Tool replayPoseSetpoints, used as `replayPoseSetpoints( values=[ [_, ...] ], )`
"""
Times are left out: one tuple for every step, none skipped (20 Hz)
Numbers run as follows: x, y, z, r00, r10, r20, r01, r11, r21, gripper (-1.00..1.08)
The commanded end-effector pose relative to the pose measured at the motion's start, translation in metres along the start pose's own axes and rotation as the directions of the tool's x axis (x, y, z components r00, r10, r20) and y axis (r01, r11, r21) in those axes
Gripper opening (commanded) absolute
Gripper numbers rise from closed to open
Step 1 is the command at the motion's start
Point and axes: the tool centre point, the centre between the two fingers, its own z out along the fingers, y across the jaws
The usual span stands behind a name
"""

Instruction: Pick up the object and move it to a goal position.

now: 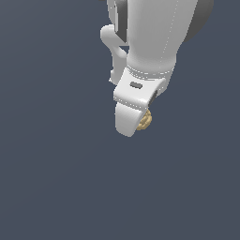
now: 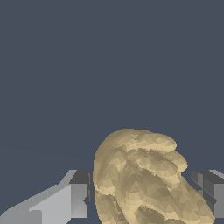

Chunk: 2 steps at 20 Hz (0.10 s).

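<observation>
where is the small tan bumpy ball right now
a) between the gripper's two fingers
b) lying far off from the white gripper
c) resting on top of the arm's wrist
a: in the wrist view the small tan bumpy ball sits between the gripper fingers, and the exterior view shows it tucked at the white gripper's tip.

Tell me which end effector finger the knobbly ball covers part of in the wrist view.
The darker grey finger: the tan knobbly ball overlaps its edge. The pale grey finger on the ball's other side stands clear of it.
</observation>
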Motion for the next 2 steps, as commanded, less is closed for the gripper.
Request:
replayPoseSetpoints(
  values=[
    [0.0008,0.0008,-0.0015,1.0,0.0,0.0,0.0,1.0,0.0,-1.0],
    [0.0009,0.0008,-0.0015,1.0,0.0,0.0,0.0,1.0,0.0,-1.0]
  ],
)
